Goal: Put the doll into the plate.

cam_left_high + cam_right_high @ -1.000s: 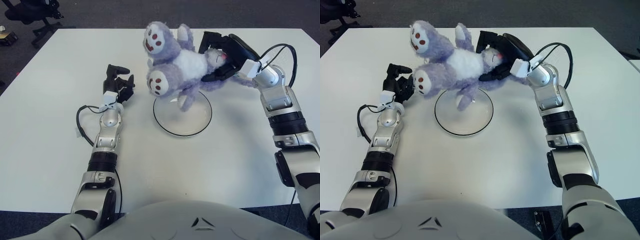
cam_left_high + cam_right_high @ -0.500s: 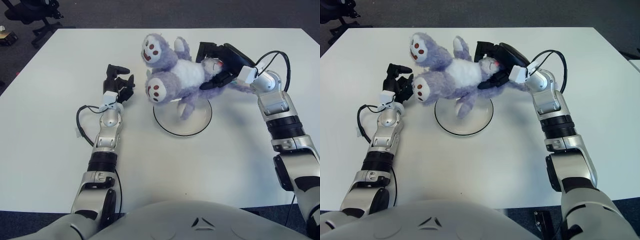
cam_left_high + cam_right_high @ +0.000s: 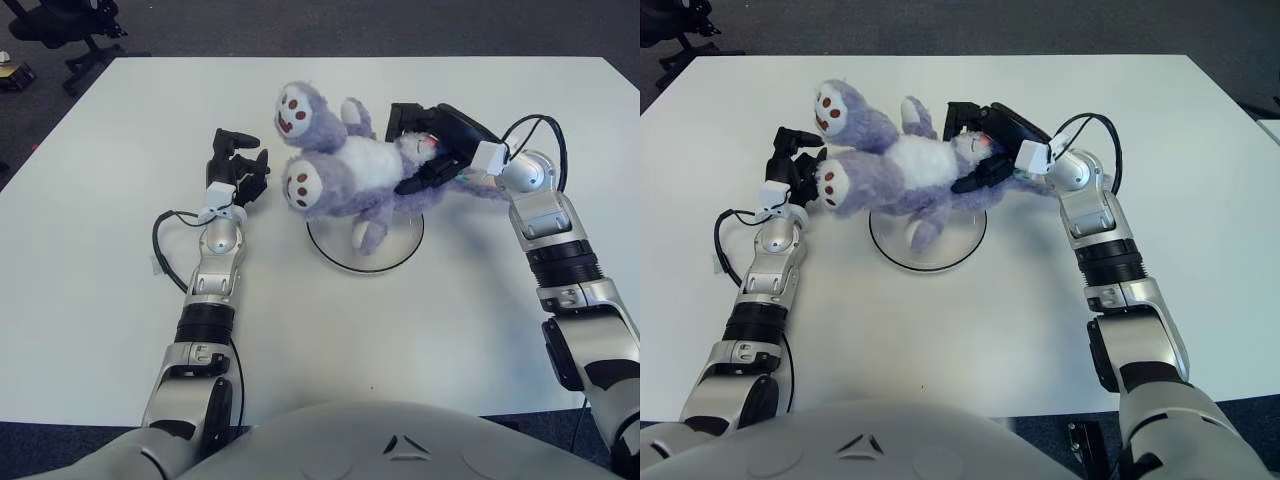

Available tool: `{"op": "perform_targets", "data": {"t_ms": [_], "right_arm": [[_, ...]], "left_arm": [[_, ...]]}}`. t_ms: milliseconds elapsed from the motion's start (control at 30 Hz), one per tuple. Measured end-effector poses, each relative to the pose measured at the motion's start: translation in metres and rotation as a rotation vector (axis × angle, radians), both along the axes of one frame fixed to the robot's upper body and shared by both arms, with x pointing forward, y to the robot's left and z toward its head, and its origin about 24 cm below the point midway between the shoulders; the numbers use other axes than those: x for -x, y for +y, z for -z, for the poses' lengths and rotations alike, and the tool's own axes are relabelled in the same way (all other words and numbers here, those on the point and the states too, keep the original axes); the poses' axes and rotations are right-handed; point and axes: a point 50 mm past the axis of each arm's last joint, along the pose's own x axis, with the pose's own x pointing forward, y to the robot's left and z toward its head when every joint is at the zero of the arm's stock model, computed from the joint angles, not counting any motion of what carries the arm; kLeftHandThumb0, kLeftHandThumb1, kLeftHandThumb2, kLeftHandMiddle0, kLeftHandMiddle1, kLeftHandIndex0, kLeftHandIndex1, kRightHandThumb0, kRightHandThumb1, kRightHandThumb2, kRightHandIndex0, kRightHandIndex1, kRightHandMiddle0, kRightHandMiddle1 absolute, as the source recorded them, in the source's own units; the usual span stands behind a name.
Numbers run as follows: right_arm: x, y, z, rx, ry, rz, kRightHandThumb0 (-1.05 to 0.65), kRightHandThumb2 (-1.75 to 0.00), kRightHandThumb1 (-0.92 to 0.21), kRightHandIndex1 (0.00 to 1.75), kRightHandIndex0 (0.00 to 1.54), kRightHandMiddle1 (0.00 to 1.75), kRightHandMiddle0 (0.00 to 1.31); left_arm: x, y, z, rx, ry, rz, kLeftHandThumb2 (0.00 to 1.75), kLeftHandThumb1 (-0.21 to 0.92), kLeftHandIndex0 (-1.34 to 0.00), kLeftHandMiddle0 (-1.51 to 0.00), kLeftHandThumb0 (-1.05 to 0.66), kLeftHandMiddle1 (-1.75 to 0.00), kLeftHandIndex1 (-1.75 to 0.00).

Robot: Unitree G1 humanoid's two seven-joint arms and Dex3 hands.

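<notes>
A purple plush doll (image 3: 345,170) with a white belly lies stretched over the clear, dark-rimmed plate (image 3: 390,260), its feet pointing left past the plate's edge. My right hand (image 3: 430,150) is shut on the doll's head end, above the plate's right back rim. One of the doll's arms hangs down onto the plate. My left hand (image 3: 236,170) shows just left of the doll's feet, apart from them, holding nothing.
The white table (image 3: 100,250) spreads wide on all sides. An office chair base (image 3: 60,30) stands on the dark floor beyond the far left corner. A black cable (image 3: 160,240) loops beside my left forearm.
My right hand has carried the doll down and leftward; the doll now lies lower, over the plate. The left hand has not moved.
</notes>
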Motion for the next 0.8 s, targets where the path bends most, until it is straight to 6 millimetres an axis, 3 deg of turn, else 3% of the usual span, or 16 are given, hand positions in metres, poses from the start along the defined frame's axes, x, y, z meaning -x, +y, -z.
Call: {"op": "perform_targets", "data": {"t_ms": [67,167,333,533,600,800], "right_arm": [[0.001,0.0,0.0,0.004,0.023,0.008,-0.63,-0.01,-0.89,1.1,0.32,0.76,0.27],[0.002,0.0,0.001,0.012,0.051,0.016,-0.64,0.0,-0.89,0.98,0.33,0.6,0.28],[0.004,0.0,-0.001,0.017,0.07,0.019,-0.65,0.0,-0.88,0.86,0.36,0.49,0.3],[0.007,0.001,-0.006,0.022,0.067,0.012,-0.66,0.0,-0.86,0.49,0.48,0.34,0.34],[0.008,0.0,-0.007,0.027,0.066,0.006,-0.7,0.0,-0.86,0.28,0.51,0.23,0.35],[0.009,-0.003,-0.009,0.027,0.081,-0.019,-0.74,0.0,-0.86,0.08,0.55,0.11,0.36]], "left_arm": [[0.0,0.0,0.0,0.0,0.0,0.0,0.45,0.92,-0.27,-0.7,-0.35,-1.37,-1.68],[0.0,0.0,0.0,0.0,0.0,0.0,0.45,0.92,-0.27,-0.7,-0.35,-1.37,-1.68],[0.0,0.0,0.0,0.0,0.0,0.0,0.45,0.92,-0.27,-0.7,-0.35,-1.37,-1.68],[0.0,0.0,0.0,0.001,0.0,0.0,0.45,0.92,-0.27,-0.71,-0.35,-1.37,-1.67],[0.0,0.0,0.0,0.001,0.0,0.0,0.45,0.92,-0.27,-0.71,-0.35,-1.37,-1.67],[0.0,0.0,0.0,0.001,0.001,-0.001,0.45,0.92,-0.27,-0.71,-0.35,-1.36,-1.67]]}}
